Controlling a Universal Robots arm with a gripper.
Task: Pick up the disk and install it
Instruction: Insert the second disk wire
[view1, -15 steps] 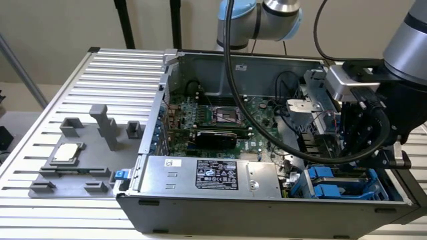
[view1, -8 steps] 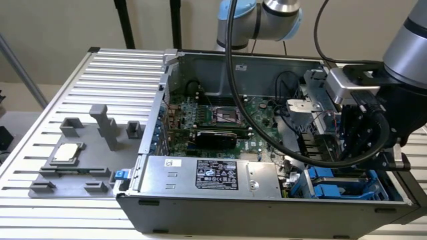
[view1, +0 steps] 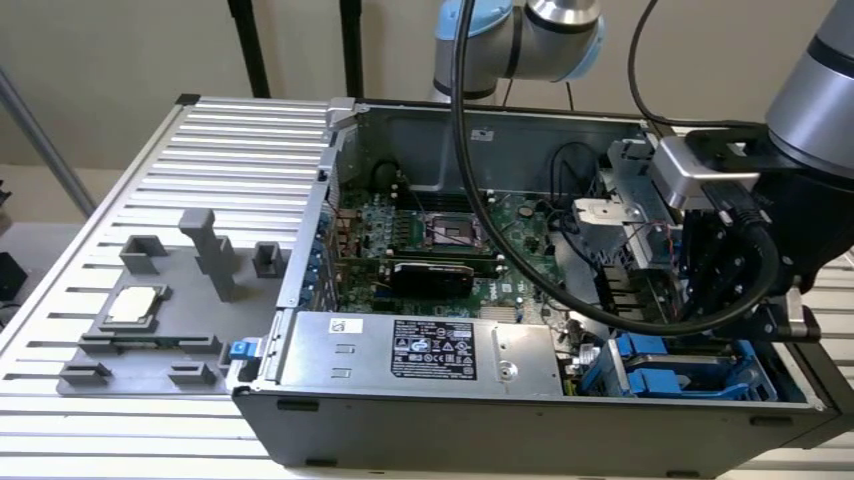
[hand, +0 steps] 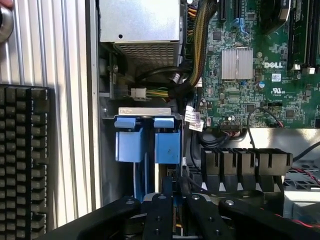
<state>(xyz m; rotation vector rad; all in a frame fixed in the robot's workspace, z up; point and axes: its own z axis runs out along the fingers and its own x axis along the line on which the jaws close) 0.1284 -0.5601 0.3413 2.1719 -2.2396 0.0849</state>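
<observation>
Open black PC case lies on its side on a ribbed grey metal tabletop. Inside it: green motherboard with an empty CPU socket, grey metal power-supply box with a black label along the near wall, bundled black and yellow cables. In the case's corner at the exterior view's right sits the drive bay, and the disk in its bright blue plastic carrier is already down in that bay, two blue tabs up, just beside the power supply. Gripper hovers right above the bay; black jointed fingers sit close together, narrow gap, holding nothing I can make out. Outside the case, a grey fixture tray with blocky posts carries a small square silver chip. Beige wall behind.
</observation>
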